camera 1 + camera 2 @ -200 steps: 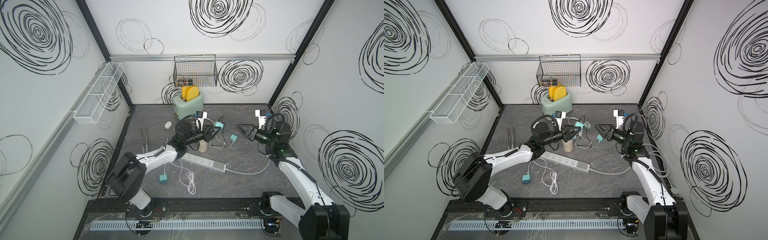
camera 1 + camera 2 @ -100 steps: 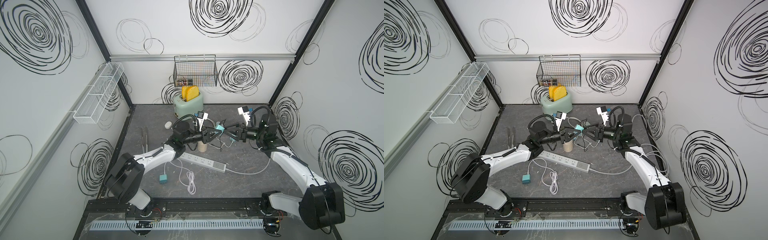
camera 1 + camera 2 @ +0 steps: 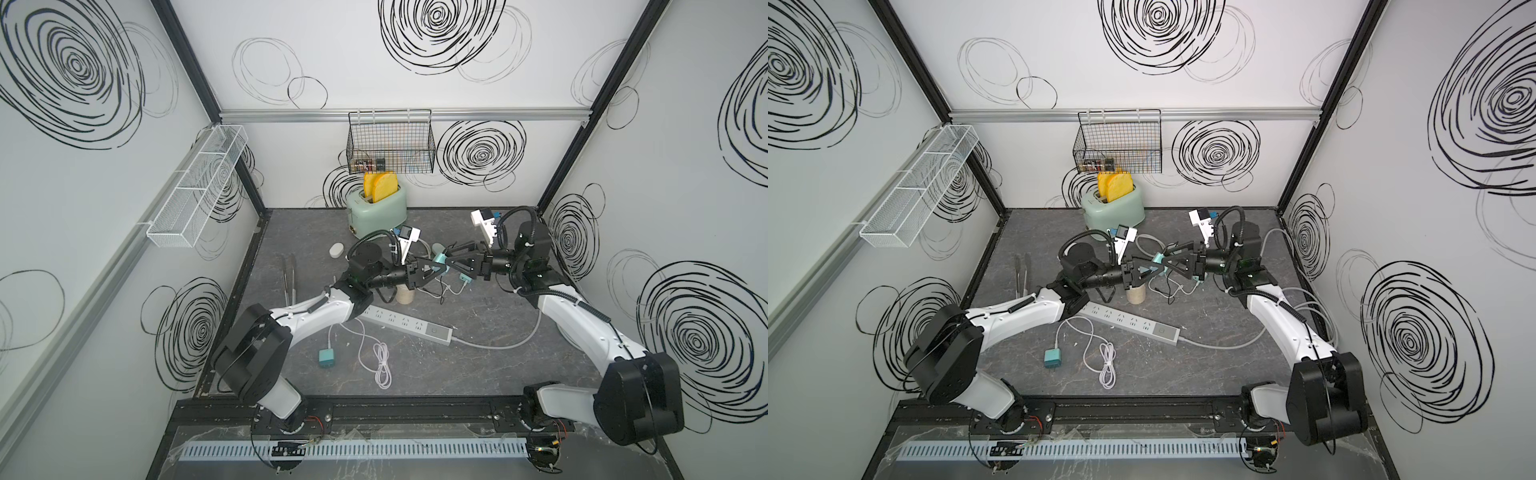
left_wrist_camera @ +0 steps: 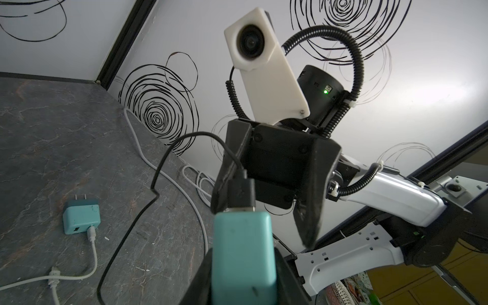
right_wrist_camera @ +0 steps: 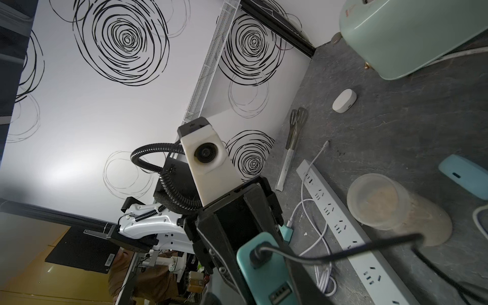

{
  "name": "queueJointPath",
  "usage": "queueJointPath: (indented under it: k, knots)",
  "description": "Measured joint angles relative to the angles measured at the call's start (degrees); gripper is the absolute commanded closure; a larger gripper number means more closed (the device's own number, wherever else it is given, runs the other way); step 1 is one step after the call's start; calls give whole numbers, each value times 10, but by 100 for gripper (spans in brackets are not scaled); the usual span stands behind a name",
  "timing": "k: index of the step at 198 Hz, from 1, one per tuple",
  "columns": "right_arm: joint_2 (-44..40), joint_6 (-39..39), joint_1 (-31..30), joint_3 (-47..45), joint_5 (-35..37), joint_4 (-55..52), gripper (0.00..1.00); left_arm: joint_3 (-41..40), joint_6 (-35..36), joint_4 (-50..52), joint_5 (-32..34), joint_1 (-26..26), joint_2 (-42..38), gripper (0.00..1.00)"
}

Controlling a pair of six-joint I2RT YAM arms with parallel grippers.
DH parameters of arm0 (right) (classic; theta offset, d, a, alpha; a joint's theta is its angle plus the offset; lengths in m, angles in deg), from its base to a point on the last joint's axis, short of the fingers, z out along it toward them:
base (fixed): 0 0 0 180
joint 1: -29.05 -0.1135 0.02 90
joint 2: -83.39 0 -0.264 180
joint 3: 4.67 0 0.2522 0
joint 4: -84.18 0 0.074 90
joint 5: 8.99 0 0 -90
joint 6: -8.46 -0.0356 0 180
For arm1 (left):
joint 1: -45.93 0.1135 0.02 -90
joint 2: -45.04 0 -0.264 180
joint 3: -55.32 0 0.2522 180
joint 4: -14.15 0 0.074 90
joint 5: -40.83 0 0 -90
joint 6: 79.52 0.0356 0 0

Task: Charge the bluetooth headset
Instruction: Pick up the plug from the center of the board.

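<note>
Our left gripper [image 3: 432, 271] clamped the teal adapter [image 4: 244, 250] above the desk's [image 3: 498, 374] middle. Its black plug [image 4: 241, 194] pointed along the adapter's long axis straight at the right gripper [image 4: 264, 223], whose jaws stood wide astride that plug.

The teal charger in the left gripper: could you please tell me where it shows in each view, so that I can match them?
Top view: the teal charger is mid-scene, where the two arms' tips meet.
Top view: it is at the same meeting point.
Left wrist: it is in the close foreground, clamped by the left gripper.
Right wrist: it is in the close foreground.
Shared landmark: the black cable plugged into it.
</note>
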Motion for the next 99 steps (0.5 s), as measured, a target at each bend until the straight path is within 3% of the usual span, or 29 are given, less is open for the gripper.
queueJointPath:
  k: [56, 99]
  knots:
    - [7, -3, -2, 0, -17, 9, 59, 1, -9, -17, -8, -7, 7, 95]
    - [7, -7, -1, 0, -32, 24, 75, 5, -14, -26, -21, -11, 11, 95]
